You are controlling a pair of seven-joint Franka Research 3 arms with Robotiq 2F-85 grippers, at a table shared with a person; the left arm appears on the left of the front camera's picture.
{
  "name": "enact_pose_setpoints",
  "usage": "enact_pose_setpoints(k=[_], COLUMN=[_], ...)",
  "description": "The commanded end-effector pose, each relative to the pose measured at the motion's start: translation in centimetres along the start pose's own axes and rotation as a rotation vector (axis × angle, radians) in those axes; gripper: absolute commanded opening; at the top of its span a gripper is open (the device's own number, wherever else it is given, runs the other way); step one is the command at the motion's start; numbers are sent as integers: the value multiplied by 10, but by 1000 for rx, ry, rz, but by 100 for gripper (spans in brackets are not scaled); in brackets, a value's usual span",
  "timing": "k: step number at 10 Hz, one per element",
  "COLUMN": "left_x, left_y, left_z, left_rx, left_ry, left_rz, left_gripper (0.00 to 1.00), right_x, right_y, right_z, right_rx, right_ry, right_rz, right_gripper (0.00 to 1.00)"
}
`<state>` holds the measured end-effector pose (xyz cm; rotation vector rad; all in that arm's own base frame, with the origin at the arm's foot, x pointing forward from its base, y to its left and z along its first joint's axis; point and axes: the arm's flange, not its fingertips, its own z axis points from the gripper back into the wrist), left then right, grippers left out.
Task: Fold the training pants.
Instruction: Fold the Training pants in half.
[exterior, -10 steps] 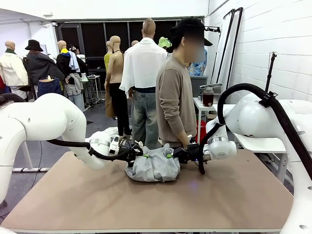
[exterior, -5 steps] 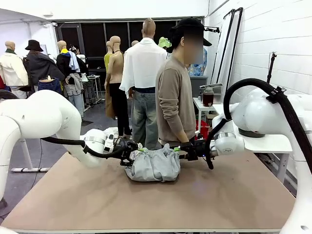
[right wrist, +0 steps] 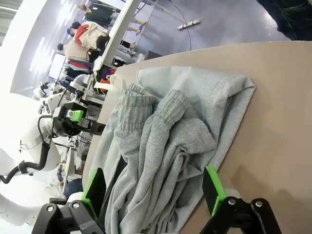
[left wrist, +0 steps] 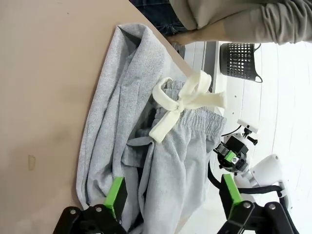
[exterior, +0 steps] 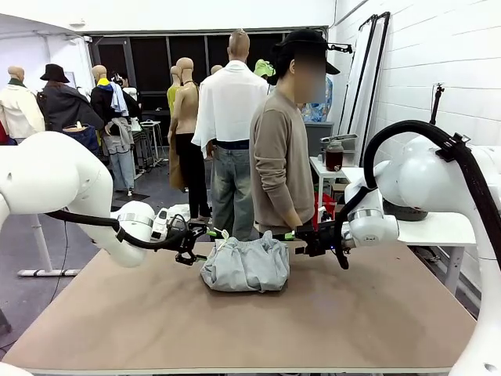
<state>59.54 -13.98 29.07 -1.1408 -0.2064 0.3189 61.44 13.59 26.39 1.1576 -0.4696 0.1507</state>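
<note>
i see the training pants (exterior: 246, 265) bunched in a heap mid-table, just in front of the person (exterior: 282, 157). my left gripper (exterior: 205, 233) sits at the heap's left, the right gripper (exterior: 295, 236) at its right, both spread wide and holding nothing. my worry: the loose heap may slump apart, and the drawstring (left wrist: 183, 102) could snag a finger.

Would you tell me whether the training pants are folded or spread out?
Folded: the training pants lie in a compact, rumpled bundle on the table, layers stacked, drawstring on top.
</note>
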Motion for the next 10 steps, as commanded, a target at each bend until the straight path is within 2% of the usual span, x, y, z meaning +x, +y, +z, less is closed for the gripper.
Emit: enact_pose_setpoints(k=[1, 2, 10], left_x=[0, 0, 0], left_y=[-1, 0, 0], left_z=[-1, 0, 0], left_rx=[27, 0, 0], left_ry=[27, 0, 0], left_rz=[-50, 0, 0], left_gripper=[100, 100, 100], right_x=[-4, 0, 0], right_y=[3, 0, 0], right_z=[-3, 0, 0], right_rx=[-11, 0, 0], right_ry=[14, 0, 0], right_rz=[-6, 0, 0], right_gripper=[100, 100, 100])
